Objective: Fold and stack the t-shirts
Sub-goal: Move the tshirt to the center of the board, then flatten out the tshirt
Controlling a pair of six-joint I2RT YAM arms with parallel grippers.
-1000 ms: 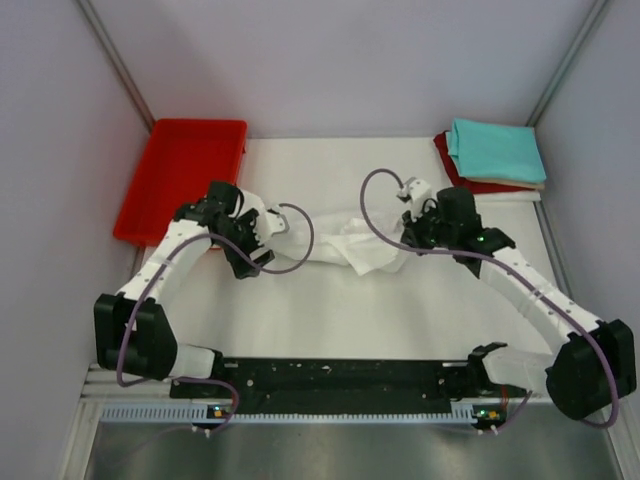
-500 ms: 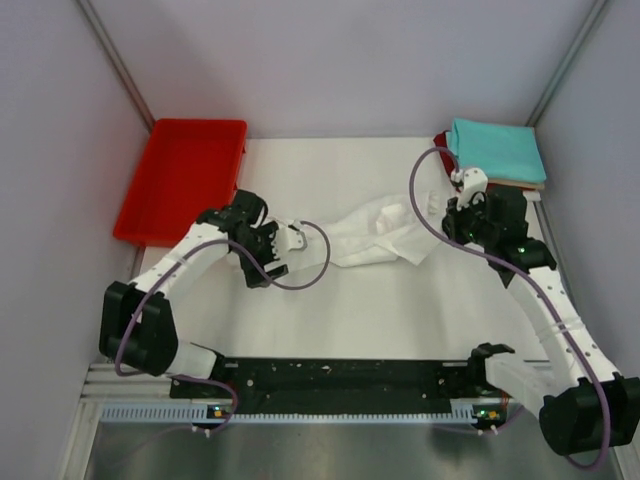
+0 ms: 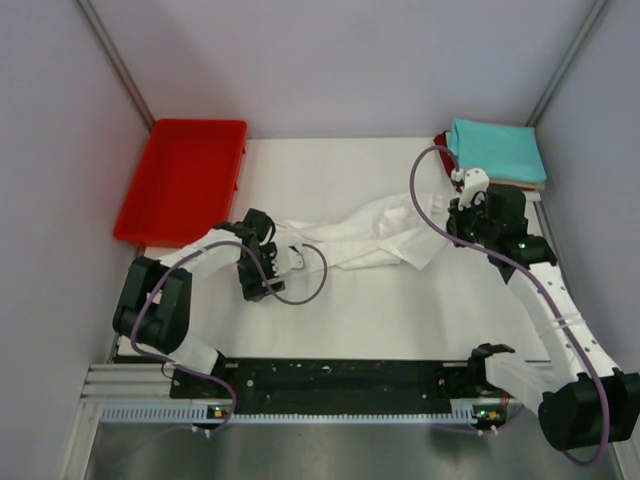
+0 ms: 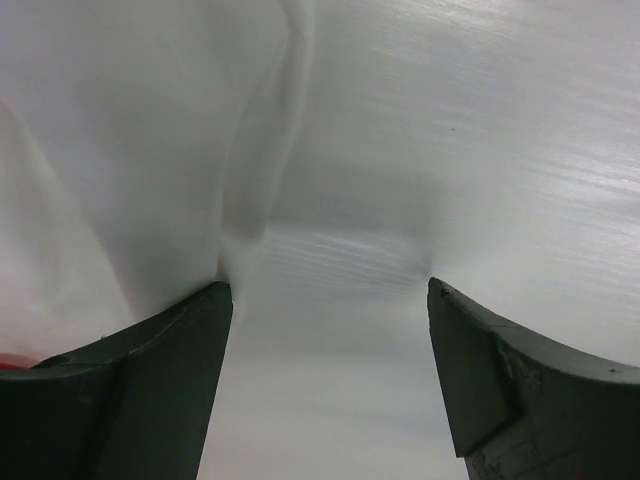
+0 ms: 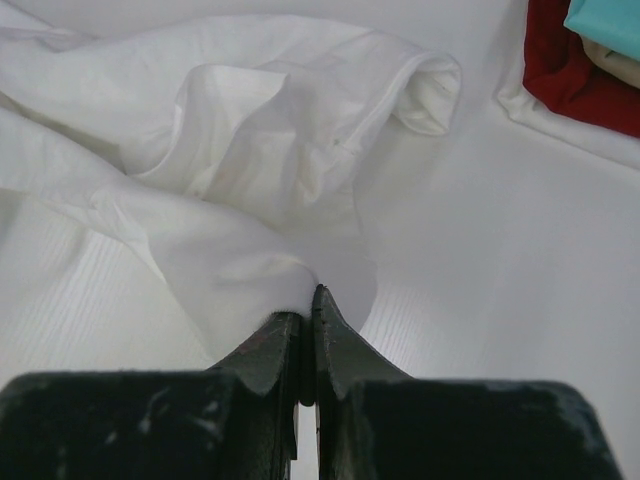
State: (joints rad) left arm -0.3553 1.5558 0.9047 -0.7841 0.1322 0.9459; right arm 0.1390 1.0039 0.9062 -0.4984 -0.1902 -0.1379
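A white t-shirt point(image 3: 365, 235) lies crumpled and stretched across the middle of the table; no print shows on it. My right gripper point(image 3: 452, 230) is at its right end, shut on a fold of the white cloth point(image 5: 240, 200), and shows in the right wrist view point(image 5: 310, 295). My left gripper point(image 3: 285, 248) is at the shirt's left end. Its jaws stand wide open point(image 4: 330, 290) just above the table, with the shirt's edge point(image 4: 150, 150) touching the left finger. Folded teal point(image 3: 495, 150), cream point(image 5: 620, 62) and dark red point(image 5: 580, 70) shirts are stacked at the back right.
A red plastic tray point(image 3: 180, 180) sits at the back left corner. Grey walls close in both sides and the back. The white table surface point(image 3: 400, 310) lies between the shirt and the arm bases.
My right gripper has moved right and back with the cloth, drawing the shirt out longer. My left arm has come down toward the table.
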